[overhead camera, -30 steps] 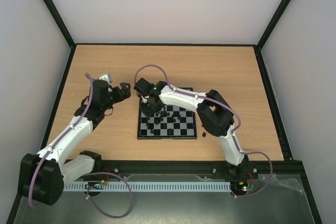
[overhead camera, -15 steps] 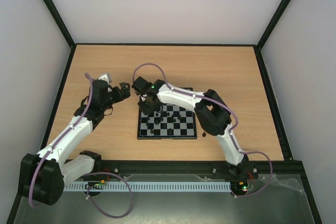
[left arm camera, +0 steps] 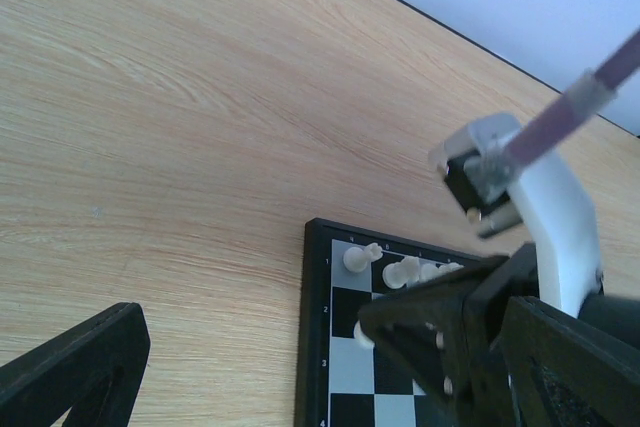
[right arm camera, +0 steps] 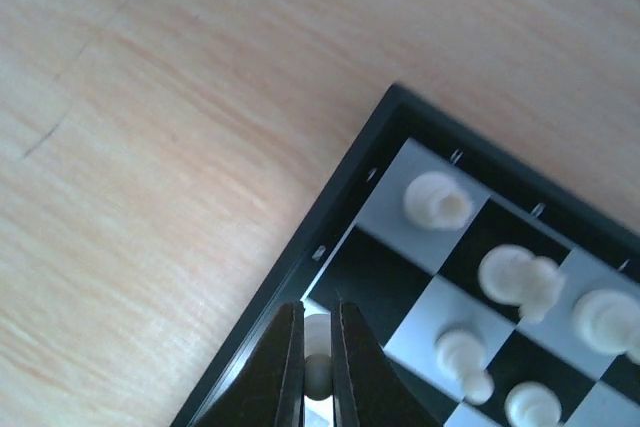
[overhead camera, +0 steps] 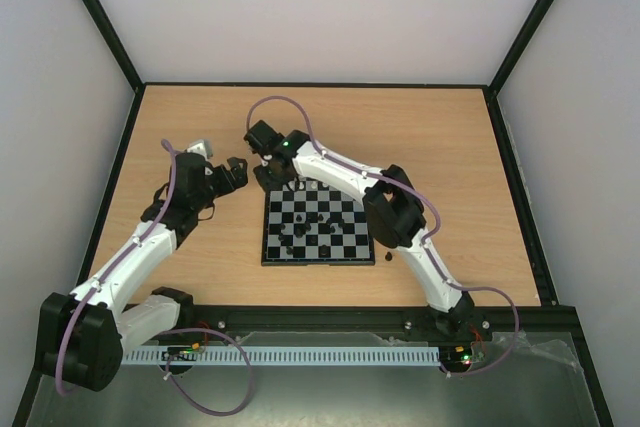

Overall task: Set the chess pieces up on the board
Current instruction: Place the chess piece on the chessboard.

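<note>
Wooden table [right arm camera: 150, 97], board [right arm camera: 300, 247] corner: cream piece [right arm camera: 317, 347] between right fingers [right arm camera: 285, 372].

There were two robot arms, the left arm [overhead camera: 140, 247] and the right arm [overhead camera: 405, 222], and one board [overhead camera: 320, 262]. At least six white chess pieces [right arm camera: 437, 199] showed; the black chess pieces [overhead camera: 313, 218] were too small to count.

My arms are white moulded shells [overhead camera: 335, 175] joined by chunky black joints [overhead camera: 398, 217], each trailed by a looping mauve cable [left arm camera: 565, 117]. A green light [overhead camera: 284, 144] glows by my right wrist. My left end effector [overhead camera: 240, 171] and right end effector [right arm camera: 317, 315] carry matte black tapering fingers [right arm camera: 285, 372].
</note>
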`<action>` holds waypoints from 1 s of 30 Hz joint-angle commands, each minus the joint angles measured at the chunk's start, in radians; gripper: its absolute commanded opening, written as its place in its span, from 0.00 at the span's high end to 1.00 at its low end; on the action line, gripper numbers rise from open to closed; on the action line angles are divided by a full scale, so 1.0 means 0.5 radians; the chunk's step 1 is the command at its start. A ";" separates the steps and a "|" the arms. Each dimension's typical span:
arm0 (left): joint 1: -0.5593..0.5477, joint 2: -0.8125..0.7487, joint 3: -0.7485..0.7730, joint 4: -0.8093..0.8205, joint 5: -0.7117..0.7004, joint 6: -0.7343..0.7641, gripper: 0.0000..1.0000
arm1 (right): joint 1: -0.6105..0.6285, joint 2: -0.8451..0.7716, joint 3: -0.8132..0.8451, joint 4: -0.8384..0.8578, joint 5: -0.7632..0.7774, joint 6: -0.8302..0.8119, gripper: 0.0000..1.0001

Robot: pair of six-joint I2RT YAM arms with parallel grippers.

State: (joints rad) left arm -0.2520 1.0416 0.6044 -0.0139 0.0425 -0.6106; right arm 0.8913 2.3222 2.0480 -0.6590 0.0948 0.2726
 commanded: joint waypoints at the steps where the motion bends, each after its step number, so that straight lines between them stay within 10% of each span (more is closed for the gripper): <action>1: 0.012 0.007 -0.023 0.007 0.013 -0.006 0.01 | -0.054 0.104 0.158 -0.195 0.008 -0.017 0.98; 30: 0.030 0.018 -0.031 0.013 0.016 -0.005 0.01 | -0.095 0.229 0.179 -0.146 -0.043 -0.010 0.97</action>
State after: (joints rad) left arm -0.2451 1.0462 0.6044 -0.0135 0.0479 -0.6102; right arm 0.8455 2.4088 2.1178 -0.6857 0.0830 0.2726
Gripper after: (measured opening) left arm 0.995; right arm 0.048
